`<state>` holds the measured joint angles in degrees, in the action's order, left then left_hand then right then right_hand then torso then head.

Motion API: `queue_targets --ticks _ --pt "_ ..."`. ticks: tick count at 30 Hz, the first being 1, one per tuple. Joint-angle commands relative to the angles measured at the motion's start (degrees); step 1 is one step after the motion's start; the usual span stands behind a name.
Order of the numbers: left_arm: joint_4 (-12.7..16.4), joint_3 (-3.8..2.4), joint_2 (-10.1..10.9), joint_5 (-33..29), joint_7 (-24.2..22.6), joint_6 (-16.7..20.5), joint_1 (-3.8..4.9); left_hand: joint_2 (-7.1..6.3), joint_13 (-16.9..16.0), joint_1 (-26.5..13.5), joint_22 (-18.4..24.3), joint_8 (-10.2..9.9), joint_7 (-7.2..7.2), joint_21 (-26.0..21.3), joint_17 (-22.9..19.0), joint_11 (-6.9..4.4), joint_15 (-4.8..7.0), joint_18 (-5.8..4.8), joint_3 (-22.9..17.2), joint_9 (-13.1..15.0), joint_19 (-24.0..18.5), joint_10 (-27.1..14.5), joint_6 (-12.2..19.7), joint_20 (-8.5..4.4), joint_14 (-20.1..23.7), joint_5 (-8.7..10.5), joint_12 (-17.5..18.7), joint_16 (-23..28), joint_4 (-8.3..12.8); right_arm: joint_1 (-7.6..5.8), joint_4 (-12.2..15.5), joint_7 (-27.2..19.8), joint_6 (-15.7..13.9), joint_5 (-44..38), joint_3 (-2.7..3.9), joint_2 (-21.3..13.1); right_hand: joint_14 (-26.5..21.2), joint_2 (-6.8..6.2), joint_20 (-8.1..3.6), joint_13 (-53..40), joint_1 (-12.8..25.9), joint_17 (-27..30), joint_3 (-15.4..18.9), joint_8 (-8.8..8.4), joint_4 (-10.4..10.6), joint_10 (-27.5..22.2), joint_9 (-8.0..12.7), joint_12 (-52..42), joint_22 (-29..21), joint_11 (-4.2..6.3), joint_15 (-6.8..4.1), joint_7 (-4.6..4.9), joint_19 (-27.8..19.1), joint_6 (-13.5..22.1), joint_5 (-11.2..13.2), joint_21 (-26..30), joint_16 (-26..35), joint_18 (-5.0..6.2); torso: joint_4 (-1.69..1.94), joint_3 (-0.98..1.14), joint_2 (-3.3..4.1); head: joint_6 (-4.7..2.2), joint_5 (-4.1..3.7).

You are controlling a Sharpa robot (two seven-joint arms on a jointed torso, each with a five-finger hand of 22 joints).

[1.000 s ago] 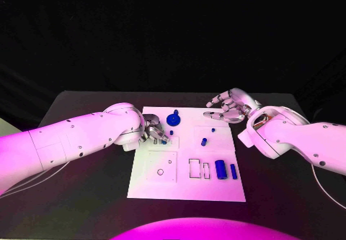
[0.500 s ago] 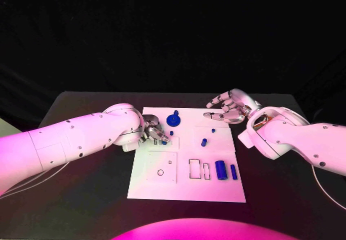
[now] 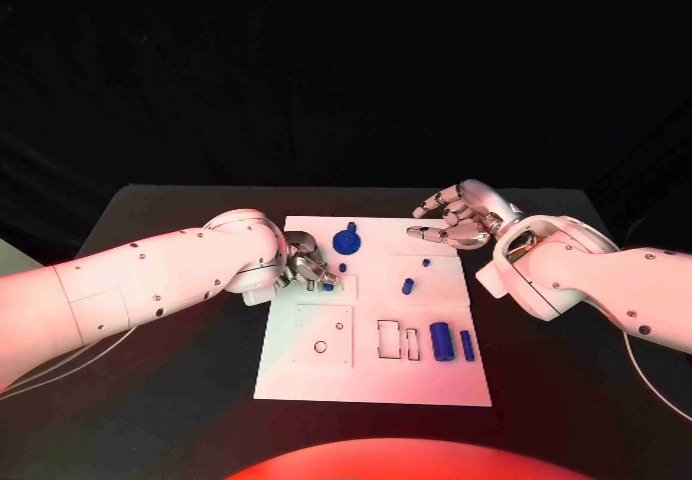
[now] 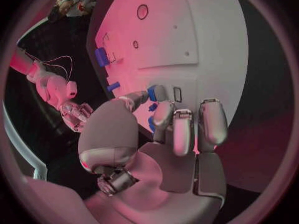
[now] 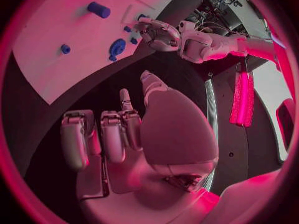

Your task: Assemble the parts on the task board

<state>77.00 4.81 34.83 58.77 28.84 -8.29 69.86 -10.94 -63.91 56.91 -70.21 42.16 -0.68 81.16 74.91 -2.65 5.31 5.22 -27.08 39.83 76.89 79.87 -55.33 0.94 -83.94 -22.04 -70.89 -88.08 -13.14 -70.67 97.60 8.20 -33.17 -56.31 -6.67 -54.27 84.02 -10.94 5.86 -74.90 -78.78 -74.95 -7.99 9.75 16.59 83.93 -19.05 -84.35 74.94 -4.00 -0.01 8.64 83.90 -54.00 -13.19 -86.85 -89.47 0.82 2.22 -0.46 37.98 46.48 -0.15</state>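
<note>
Blue peg [image 4: 152, 92] pinched upright in the left hand [image 3: 304, 262] over the task board [image 3: 325, 375]; right hand [image 3: 459, 220] hovers loosely curled, empty, farther off.

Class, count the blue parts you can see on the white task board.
8: gear, small piece behind it, two small pegs, two cylinders, two pieces at the left hand. Others may be hidden.
</note>
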Motion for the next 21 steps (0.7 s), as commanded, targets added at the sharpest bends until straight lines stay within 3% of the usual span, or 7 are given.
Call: queue_targets --ticks 1,10,15,18,21 --pt "0.5 -0.14 0.3 -0.1 0.1 -0.6 -0.15 -0.22 -0.1 0.6 0.0 -0.2 -0.2 -0.1 11.7 -0.28 0.51 -0.83 0.8 0.0 0.2 0.1 -0.2 -0.23 -5.1 1.03 -0.2 -0.3 -0.5 0.09 0.0 -0.4 0.3 -0.2 0.0 0.0 5.5 0.02 -0.16 -10.9 0.6 -13.0 -0.1 0.18 0.1 1.8 -0.1 0.1 13.2 0.14 -0.28 -0.05 4.6 -0.4 0.2 0.2 0.3 -0.01 0.01 0.0 -0.03 -0.09 -0.08" --pt "2.1 -1.27 1.5 -0.1 0.1 -0.2 -0.11 -0.59 0.5 1.0 0.2 -0.4 -0.33 -0.2 11.1 -0.18 0.47 -0.8 1.8 0.1 0.1 -0.3 0.1 -0.2 -5.0 1.93 0.3 -0.1 -1.4 0.23 -0.2 -0.4 0.2 -0.1 0.0 -0.1 5.5 0.02 -0.17 -10.9 0.7 -13.0 0.0 0.2 0.1 1.8 -0.1 0.2 13.1 0.15 -0.28 -0.05 4.5 -0.4 0.3 0.3 0.3 0.02 0.07 0.0 -0.07 -0.49 -0.04" --pt "3.2 -2.37 2.2 -0.2 0.2 0.1 -0.04 -0.8 1.1 1.1 0.5 -0.5 -0.43 -0.4 10.8 -0.09 0.4 -0.72 2.4 0.1 -0.1 -0.6 0.3 -0.15 -4.9 2.23 0.8 0.1 -2.0 0.31 -0.3 -0.5 0.2 0.0 0.0 0.0 5.5 0.03 -0.17 -10.9 0.8 -12.9 0.0 0.22 0.1 1.8 -0.1 0.1 13.1 0.15 -0.28 -0.06 4.5 -0.4 0.4 0.3 0.4 0.02 0.06 -0.07 -0.02 -0.67 -0.08" --pt "3.9 -3.48 3.1 -0.3 0.2 0.5 0.47 -0.89 2.7 1.6 1.6 -0.7 -0.69 -0.9 10.0 0.13 0.26 -0.49 3.1 0.2 -0.8 -1.6 1.0 -0.02 -4.7 2.31 2.1 0.5 -2.7 0.37 -0.4 -0.5 0.2 0.0 0.0 0.0 5.5 0.03 -0.17 -10.9 0.8 -12.9 0.0 0.22 0.1 1.8 -0.1 0.1 13.1 0.15 -0.28 -0.06 4.5 -0.4 0.4 0.3 0.4 0.02 0.04 -0.02 -0.06 -0.77 -0.05" --pt "3.9 -4.09 3.9 -0.8 0.2 0.6 1.86 -0.88 5.2 2.5 3.1 -1.1 -1.08 -1.8 9.1 0.47 0.0 -0.18 3.6 0.3 -1.9 -3.2 1.9 0.19 -4.4 2.25 4.1 1.0 -3.1 0.4 -0.5 -0.5 0.2 -0.1 0.0 0.0 5.5 0.03 -0.17 -10.9 0.8 -12.9 0.0 0.22 0.1 1.8 -0.1 0.1 13.1 0.15 -0.28 -0.06 4.5 -0.4 0.4 0.3 0.4 0.02 0.1 0.04 -0.07 -0.83 -0.01"
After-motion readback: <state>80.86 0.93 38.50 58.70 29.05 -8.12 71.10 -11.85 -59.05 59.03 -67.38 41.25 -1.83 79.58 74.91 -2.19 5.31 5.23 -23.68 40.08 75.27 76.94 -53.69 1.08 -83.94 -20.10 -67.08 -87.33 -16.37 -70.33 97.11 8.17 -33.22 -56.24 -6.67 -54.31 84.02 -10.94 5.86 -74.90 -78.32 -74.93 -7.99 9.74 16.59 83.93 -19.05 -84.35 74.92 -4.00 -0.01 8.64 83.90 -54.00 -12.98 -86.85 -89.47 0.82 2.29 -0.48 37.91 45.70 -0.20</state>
